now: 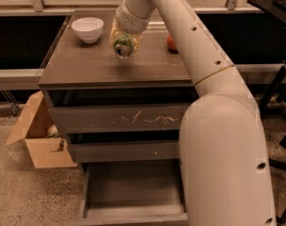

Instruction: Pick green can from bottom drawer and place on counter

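Grey-brown counter [82, 67]: white bowl [88, 28] at back left, red apple [170, 42] at right, partly hidden behind your arm. Your gripper [124, 42] hangs over the counter's middle, fingers closed round the green can [123, 47], which is tilted. Below, the bottom drawer [133, 194] stands pulled open.
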Controlling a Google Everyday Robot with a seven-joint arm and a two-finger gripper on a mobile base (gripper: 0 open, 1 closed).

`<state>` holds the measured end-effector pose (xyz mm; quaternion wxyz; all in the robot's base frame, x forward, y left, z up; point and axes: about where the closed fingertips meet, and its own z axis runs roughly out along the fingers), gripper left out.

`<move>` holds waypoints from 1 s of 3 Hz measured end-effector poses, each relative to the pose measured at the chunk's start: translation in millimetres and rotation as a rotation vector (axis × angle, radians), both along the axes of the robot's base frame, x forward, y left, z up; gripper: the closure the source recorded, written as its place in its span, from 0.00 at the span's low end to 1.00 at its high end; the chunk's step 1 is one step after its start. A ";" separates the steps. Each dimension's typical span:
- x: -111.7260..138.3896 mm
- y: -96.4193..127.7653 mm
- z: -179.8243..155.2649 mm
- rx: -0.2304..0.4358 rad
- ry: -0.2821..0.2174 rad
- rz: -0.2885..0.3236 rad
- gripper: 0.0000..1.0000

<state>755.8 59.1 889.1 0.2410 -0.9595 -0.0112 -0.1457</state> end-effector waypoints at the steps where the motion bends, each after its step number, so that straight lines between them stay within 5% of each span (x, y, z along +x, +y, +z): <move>1: 3.3 3.1 -13.8 0.037 0.027 -0.006 0.65; 3: 6.5 -0.1 -22.0 0.068 0.048 -0.012 0.18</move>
